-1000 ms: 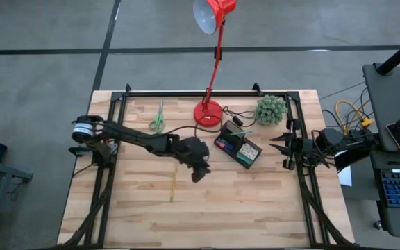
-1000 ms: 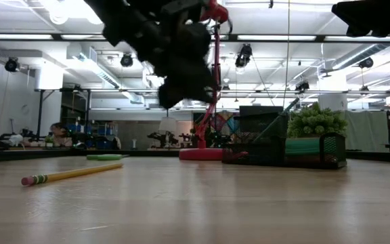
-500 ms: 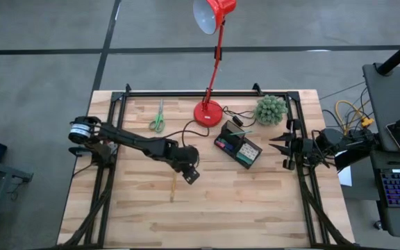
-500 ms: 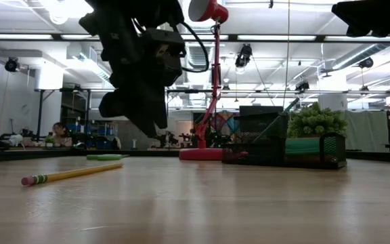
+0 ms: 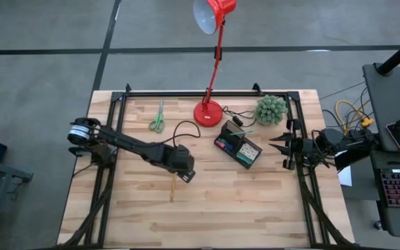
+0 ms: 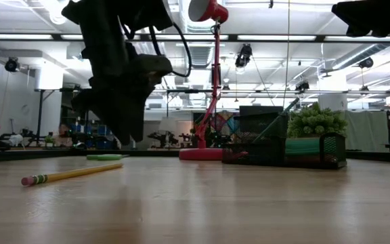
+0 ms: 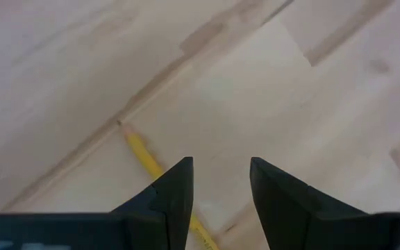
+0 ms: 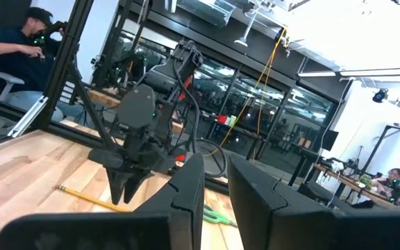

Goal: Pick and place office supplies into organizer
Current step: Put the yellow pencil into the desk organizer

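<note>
Organizer (image 5: 238, 145): one; one pencil (image 5: 173, 185) loose; left tool (image 5: 184, 175) above it (parted, empty).

You have the yellow pencil (image 5: 173, 186) lying flat on the bare wood near mid-table, well apart from the black organizer (image 5: 238, 145), which sits angled and already holds small pieces. The green-handled scissors (image 5: 157, 118) lie flat toward the far edge.
</note>
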Tool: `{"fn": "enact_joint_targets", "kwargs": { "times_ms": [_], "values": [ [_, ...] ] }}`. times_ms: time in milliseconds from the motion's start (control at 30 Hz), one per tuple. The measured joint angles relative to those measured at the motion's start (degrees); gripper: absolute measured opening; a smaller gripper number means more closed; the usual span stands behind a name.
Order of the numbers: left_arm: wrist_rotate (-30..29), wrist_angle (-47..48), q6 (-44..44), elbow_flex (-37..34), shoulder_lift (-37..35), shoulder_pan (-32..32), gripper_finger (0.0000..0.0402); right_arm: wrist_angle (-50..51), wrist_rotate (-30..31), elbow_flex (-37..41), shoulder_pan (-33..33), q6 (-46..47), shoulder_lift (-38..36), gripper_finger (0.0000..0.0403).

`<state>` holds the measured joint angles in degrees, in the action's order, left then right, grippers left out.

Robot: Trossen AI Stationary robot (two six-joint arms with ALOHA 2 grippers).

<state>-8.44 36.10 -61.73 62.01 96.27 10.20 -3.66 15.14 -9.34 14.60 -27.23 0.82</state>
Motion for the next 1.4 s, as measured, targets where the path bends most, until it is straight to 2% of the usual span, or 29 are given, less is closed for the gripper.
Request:
{"fn": "enact_joint_targets", "kwargs": {
  "times_ms": [333, 633, 900, 1200, 1400],
  "values": [
    [-2.78, 3.92, -9.85, -0.67, 0.10, 1.66, 0.0128, 0.00, 0.00, 0.02, 0.01, -0.21, 0.00, 0.0056],
    [-4.22, 3.33, -19.00, -5.27, 0.10, 1.81, 0.0128, 0.00, 0.00, 0.00, 0.01, -0.38, 0.00, 0.0056],
    [-4.05, -5.86, -18.10, -8.16, 0.13, 1.88, 0.0128, 0.00, 0.00, 0.00, 0.00, -0.45, 0.00, 0.0056],
    [-3.92, -5.66, -18.87, -8.42, 0.13, 1.90, 0.0128, 0.00, 0.00, 0.00, 0.01, -0.45, 0.00, 0.0056],
    [-2.95, -5.49, -19.82, -8.30, 3.29, 2.03, 0.0128, 0.00, 0.00, 0.00, -0.01, -0.43, 0.00, 0.0056]
  ]
}}
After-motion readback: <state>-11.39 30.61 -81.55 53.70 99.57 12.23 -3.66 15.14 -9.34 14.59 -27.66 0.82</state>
